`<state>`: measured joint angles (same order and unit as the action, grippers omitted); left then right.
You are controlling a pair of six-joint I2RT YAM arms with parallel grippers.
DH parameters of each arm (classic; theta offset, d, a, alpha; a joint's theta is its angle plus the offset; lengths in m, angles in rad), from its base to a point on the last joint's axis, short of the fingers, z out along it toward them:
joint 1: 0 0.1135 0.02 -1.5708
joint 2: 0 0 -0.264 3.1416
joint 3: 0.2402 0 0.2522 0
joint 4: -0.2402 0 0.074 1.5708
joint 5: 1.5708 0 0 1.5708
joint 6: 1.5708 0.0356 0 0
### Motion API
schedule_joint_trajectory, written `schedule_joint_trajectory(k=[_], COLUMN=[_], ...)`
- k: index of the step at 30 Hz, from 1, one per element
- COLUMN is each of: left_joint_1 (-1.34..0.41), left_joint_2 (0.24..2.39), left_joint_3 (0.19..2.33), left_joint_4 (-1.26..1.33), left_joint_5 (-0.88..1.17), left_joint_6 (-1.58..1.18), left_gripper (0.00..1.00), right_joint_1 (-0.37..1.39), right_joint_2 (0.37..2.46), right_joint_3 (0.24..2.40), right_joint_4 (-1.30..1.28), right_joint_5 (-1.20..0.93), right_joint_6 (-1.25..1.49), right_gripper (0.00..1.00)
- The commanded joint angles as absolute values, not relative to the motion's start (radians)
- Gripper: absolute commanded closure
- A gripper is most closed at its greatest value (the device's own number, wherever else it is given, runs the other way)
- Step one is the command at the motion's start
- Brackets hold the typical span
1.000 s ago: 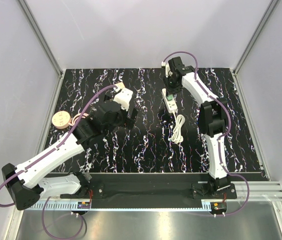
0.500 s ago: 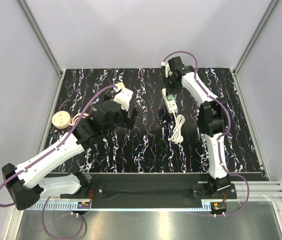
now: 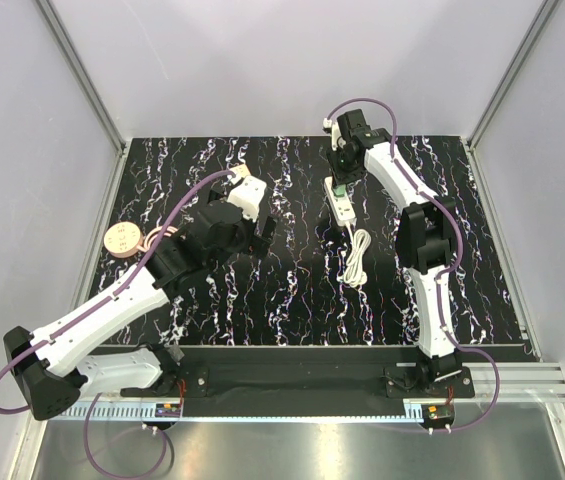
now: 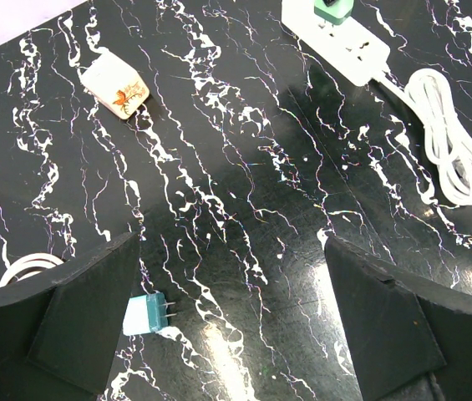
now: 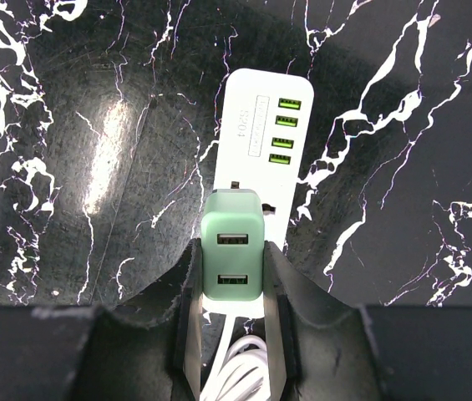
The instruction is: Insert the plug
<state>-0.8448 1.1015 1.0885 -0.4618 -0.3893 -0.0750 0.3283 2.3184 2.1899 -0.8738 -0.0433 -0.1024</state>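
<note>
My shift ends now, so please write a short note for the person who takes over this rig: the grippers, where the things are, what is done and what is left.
Right gripper: jaws shut on the plug.
Left gripper: jaws open, holding nothing, hovering well away from the power strip.
Plug: upright over a socket of the power strip, which lies flat with its white cord coiled beside it.
Done: plug grasped and brought to the socket.
Left: the pictures do not show whether it is fully seated. Check, press down if needed, then open the right jaws and withdraw.
</note>
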Motion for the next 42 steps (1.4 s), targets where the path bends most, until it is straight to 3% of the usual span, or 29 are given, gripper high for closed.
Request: schedule_joint_trajectory(k=[1, 11, 21, 33, 35, 36, 37, 42], left_joint_1=[-0.85, -0.85, -0.85, -0.85, -0.85, -0.85, -0.85, -0.85], left_joint_2=[1.103, 1.101, 1.081, 1.089, 1.092, 1.094, 1.095, 1.101], left_joint_3=[1.104, 1.106, 1.106, 1.104, 1.103, 1.103, 1.103, 1.104], left_joint_4=[-0.419, -0.422, -0.42, -0.423, -0.422, -0.423, -0.425, -0.426], left_joint_5=[-0.408, -0.41, -0.436, -0.436, -0.425, -0.423, -0.422, -0.454], left_joint_6=[-0.06, -0.058, -0.049, -0.052, -0.052, -0.057, -0.058, -0.063], left_gripper=[0.01, 0.01, 0.01, 0.01, 0.01, 0.01, 0.01, 0.01], right_joint_1=[0.334, 0.333, 0.334, 0.336, 0.336, 0.336, 0.337, 0.336], right_joint_2=[2.315, 2.379, 2.26, 2.299, 2.292, 2.287, 2.275, 2.221], right_joint_3=[2.238, 2.195, 1.865, 1.818, 1.828, 1.842, 1.856, 1.983], right_joint_4=[-0.868, -0.853, -0.677, -0.683, -0.686, -0.692, -0.699, -0.749], right_joint_5=[-0.029, -0.006, -0.048, -0.026, -0.012, -0.006, -0.006, 0.063], right_joint_6=[-0.103, -0.086, -0.005, -0.009, -0.011, -0.012, -0.012, -0.009], right_gripper=[1.0, 1.0, 1.0, 1.0, 0.94, 0.86, 0.71, 0.48])
